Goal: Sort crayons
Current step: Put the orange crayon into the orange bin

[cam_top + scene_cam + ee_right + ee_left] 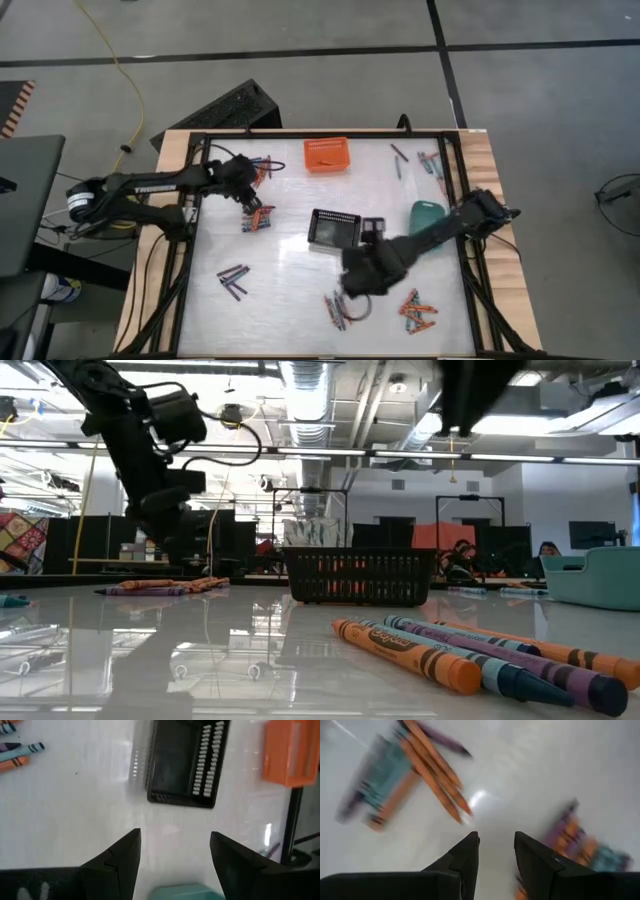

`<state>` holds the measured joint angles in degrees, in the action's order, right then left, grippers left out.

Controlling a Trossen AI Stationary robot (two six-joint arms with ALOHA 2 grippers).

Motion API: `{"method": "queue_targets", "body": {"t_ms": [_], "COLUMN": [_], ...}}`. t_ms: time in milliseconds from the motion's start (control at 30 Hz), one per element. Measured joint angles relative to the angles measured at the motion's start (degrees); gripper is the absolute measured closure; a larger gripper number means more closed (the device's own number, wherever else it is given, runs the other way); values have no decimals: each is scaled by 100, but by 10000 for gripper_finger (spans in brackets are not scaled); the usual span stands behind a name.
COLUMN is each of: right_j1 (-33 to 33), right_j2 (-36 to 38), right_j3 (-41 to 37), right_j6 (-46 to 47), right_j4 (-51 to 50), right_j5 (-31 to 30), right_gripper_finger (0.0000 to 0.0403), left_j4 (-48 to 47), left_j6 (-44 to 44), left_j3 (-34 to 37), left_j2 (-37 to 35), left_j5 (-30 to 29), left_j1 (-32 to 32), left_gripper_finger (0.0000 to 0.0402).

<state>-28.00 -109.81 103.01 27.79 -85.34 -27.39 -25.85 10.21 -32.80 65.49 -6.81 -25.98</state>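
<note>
With your left hand (250, 200) part-open and empty at the table's ten o'clock, drop it squarely over one orange stick in the crayons (258, 218) just beneath, while your right hand (352, 290) moves part-open near the middle.

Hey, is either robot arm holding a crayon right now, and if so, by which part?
No, nothing is held. The left gripper has its fingers apart over bare table between crayon piles, and the right gripper is open and empty, facing the black basket.
</note>
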Motion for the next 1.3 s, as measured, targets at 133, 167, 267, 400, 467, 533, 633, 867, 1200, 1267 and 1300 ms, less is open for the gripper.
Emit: {"method": "queue_targets", "body": {"t_ms": [133, 167, 267, 400, 467, 533, 633, 867, 1200, 1267, 1300], "right_j1": [-473, -589, -893, -1137, -1201, -1223, -1205, -1209, -1359, -1433, -1474], "right_j2": [684, 845, 1271, 1553, 1584, 1582, 1584, 1582, 1688, 1744, 1772], "right_j3": [-867, -1051, -1552, -2017, -2174, -2288, -2440, -2493, -2493, -2493, -2493], "right_j6": [1107, 1349, 1982, 2539, 2628, 2633, 2531, 2167, 1818, 1818, 1820], "right_j4": [401, 510, 803, 938, 943, 965, 1019, 1060, 1055, 1056, 1055], "right_j5": [-221, -292, -539, -746, -772, -777, -800, -891, -873, -875, -875], "right_gripper_finger": [171, 171, 171, 171, 171, 171, 171, 171, 171, 171, 171], "left_j4": [-550, -650, -834, -818, -786, -778, -766, -682, -632, -655, -686], "left_j6": [339, 474, 991, 1779, 2180, 2573, 3110, 3813, 3956, 3938, 3930], "left_j3": [0, 0, 0, -2, -2, -4, -4, -4, -549, -681, -746], "left_j2": [-240, -340, -638, -813, -774, -666, -493, 199, 1211, 1403, 1492], "left_j5": [164, 167, 248, 309, 94, -200, -696, -1269, -1641, -1648, -1651], "left_j1": [192, 266, 607, 1376, 1852, 2296, 2810, 3171, 3171, 3171, 3171], "left_gripper_finger": [285, 285, 285, 285, 285, 285, 285, 285, 285, 285, 285]}}
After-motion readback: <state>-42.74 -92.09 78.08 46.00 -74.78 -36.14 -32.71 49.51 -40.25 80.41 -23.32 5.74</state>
